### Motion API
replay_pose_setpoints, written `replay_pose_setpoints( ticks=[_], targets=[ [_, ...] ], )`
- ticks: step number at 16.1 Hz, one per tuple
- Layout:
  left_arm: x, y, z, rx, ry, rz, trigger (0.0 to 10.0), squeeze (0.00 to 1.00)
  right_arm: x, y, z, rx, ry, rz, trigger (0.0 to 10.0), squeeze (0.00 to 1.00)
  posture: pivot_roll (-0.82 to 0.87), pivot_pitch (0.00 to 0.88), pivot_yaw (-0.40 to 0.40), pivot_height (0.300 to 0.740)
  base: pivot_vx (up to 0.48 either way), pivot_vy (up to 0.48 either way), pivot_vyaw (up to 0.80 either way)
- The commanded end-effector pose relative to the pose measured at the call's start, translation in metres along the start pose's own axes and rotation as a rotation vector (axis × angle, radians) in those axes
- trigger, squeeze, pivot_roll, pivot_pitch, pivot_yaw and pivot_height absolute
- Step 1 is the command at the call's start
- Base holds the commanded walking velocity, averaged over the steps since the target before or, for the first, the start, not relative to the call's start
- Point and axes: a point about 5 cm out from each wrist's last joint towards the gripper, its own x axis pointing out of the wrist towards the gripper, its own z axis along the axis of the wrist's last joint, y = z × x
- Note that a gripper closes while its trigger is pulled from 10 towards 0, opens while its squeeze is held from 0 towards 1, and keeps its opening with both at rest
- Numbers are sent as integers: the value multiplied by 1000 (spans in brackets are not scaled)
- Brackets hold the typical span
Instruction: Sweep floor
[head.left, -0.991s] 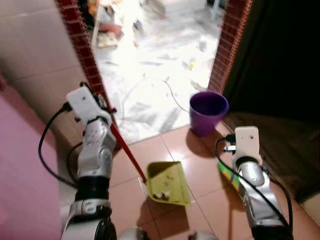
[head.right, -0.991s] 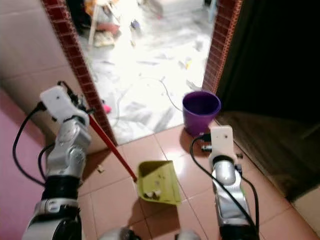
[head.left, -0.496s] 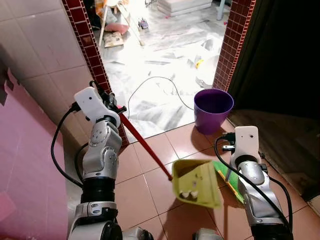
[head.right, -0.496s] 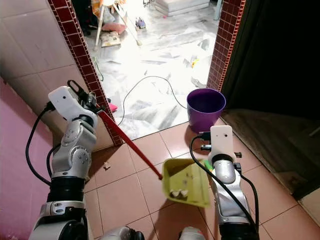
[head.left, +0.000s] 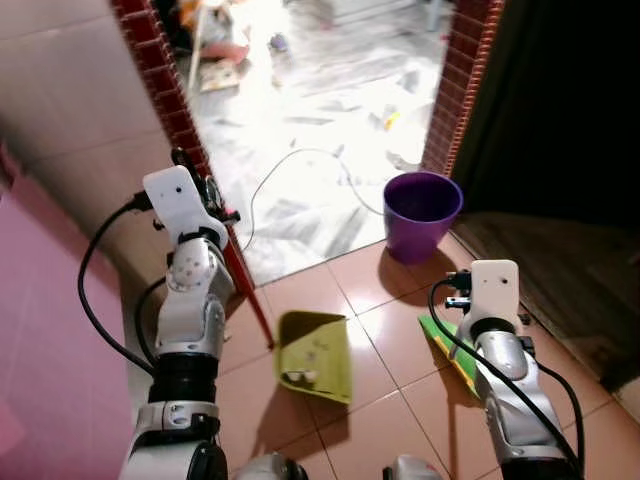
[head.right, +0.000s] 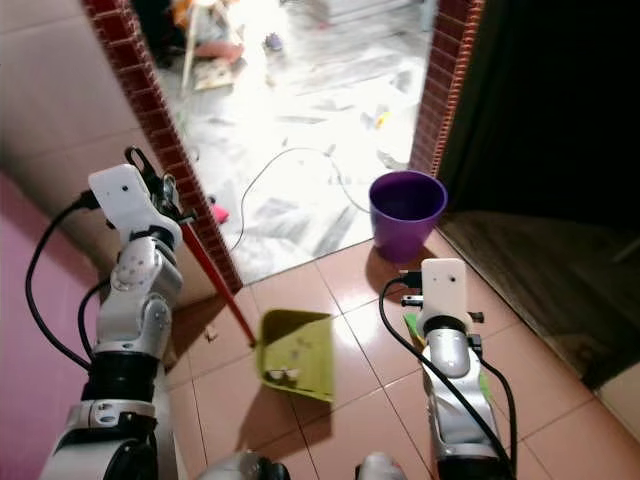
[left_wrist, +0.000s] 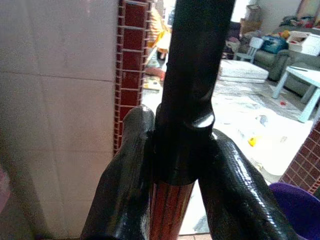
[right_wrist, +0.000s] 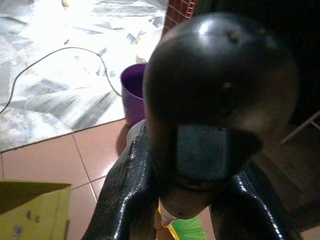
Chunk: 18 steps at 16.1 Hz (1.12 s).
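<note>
Left gripper (left_wrist: 172, 165): fingers (left_wrist: 122, 175) clenched on the dustpan handle (left_wrist: 192, 75), one finger on each side of it. At the fingers the handle is glossy black; just below them it turns red. In the eye views the red shaft (head.left: 245, 290) slants down from the fingers to the dustpan (head.left: 315, 355), which hangs just above the floor tiles (head.left: 400, 420) below and in front of the fingers. Pan is yellow-green plastic, scoop-shaped, with a few pale crumbs (head.left: 298, 377) at its lower edge.

Right gripper (right_wrist: 187, 200): fingers (right_wrist: 120, 200) clasp the rounded black top of the broom (right_wrist: 220, 95). Green bristles (head.left: 445, 345) lie on the tiles below these fingers.

Purple bucket (head.right: 405, 213): round, smooth plastic, upright, beyond both grippers, beside the doorway.

Floor near the robot: square terracotta tiles with a slight sheen. Past the red brick-tile doorposts (head.left: 165, 110): pale marbled floor, brightly lit, with a thin cable (head.left: 300, 165) looping across it. Pale tiled wall (head.left: 70, 110) on the left.
</note>
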Motion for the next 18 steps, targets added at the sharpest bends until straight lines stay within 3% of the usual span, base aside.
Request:
replay_pose_setpoints(
  ticks=[1, 2, 6, 9, 15, 18],
  targets=[
    [2, -7, 24, -42, -101, -28, 10000, 0, 5, -1, 2, 3, 0, -11, 10000, 0, -117, 0, 110, 740, 0, 0, -644],
    [2, -8, 27, -41, -112, -31, 10000, 0, 6, -1, 3, 4, -6, -9, 10000, 0, -117, 0, 110, 740, 0, 0, -456],
    [7, -10, 72, -78, -276, 10, 10000, 0, -6, 5, -29, -49, 83, 74, 10000, 0, -112, 0, 106, 740, 0, 0, -102],
    [16, -13, 111, -87, -397, 4, 10000, 0, -7, 5, -32, -53, 88, 74, 10000, 0, -121, 0, 119, 740, 81, 0, 0],
    [21, -33, 135, -137, -459, -51, 10000, 0, -8, 12, -31, -58, 76, 103, 10000, 0, -122, 0, 127, 740, 459, 0, -776],
    [21, -35, 141, -131, -482, -41, 10000, 0, -9, 14, -33, -52, 82, 120, 10000, 0, -118, 0, 128, 740, 477, 0, -533]
  ],
)
